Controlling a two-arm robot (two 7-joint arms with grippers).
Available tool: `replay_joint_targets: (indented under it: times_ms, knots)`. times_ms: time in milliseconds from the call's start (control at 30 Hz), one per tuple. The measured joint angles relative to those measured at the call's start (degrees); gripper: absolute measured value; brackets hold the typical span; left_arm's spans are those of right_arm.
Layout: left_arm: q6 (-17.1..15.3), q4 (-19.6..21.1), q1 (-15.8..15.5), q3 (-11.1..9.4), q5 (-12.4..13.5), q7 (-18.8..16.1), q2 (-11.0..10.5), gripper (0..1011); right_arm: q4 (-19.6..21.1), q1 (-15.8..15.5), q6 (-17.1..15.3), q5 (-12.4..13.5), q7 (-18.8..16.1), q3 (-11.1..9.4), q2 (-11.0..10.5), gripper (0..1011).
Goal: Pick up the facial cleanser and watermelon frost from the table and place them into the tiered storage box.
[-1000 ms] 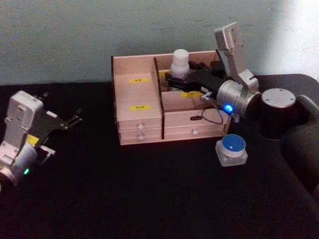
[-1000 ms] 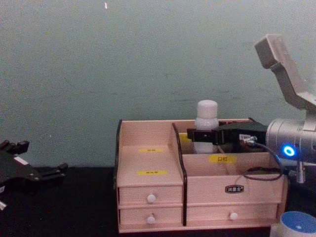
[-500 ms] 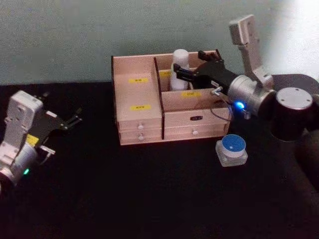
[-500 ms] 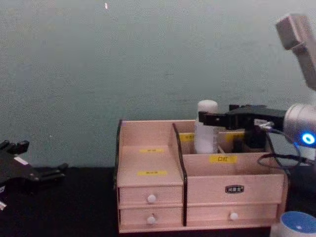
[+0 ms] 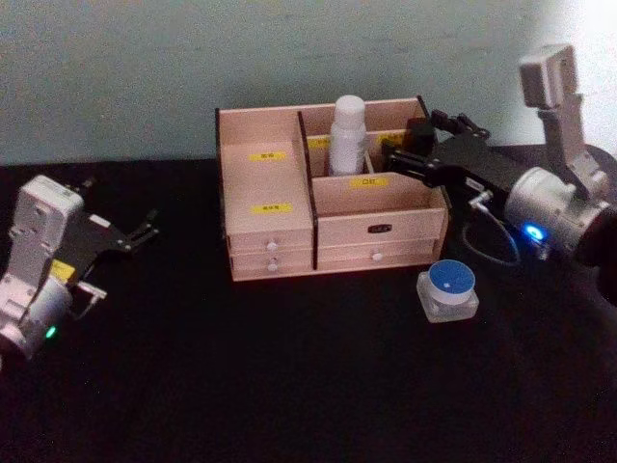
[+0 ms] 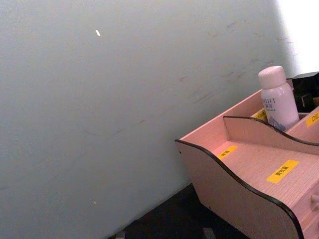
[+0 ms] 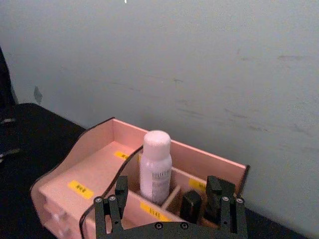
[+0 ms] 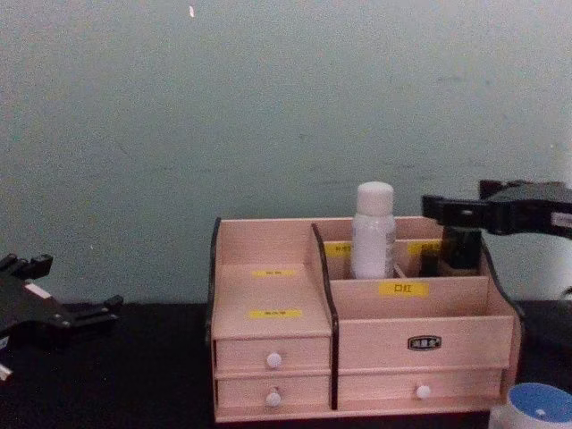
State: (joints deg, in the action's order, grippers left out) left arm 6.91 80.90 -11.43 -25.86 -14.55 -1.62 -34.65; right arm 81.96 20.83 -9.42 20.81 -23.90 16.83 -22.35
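The facial cleanser, a white bottle with a round cap, stands upright in a back compartment of the tiered storage box; it also shows in the chest view and both wrist views. My right gripper hovers open at the box's right rear, clear of the bottle, fingers spread wide. The watermelon frost, a small clear jar with a blue lid, sits on the black table right of the box front. My left gripper rests open far left.
A small dark item stands in the back compartment beside the bottle. The box has white-knobbed drawers facing me and a wall close behind it. Black tabletop stretches in front and to the left.
My right gripper has risen and drawn back to the right, away from the bottle. The bottle now stands alone in its compartment. The left arm has not moved.
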Motion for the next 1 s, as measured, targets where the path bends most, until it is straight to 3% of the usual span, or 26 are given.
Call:
replay_joint_targets:
  times_ms: [367,600,1000]
  knots:
    - [0.0,0.0,0.0,0.0,0.0,0.0,0.0,1001,10.5,-10.3,-1.4,3.3,-0.1,-3.5,-8.2,1002]
    - [0.0,0.0,0.0,0.0,0.0,0.0,0.0,1001,13.6,-14.9,-3.6,5.3,0.1,-4.5,-11.2,1003]
    - [0.0,0.0,0.0,0.0,0.0,0.0,0.0,1001,14.8,-17.3,-9.9,8.5,0.9,-3.9,-14.4,1002]
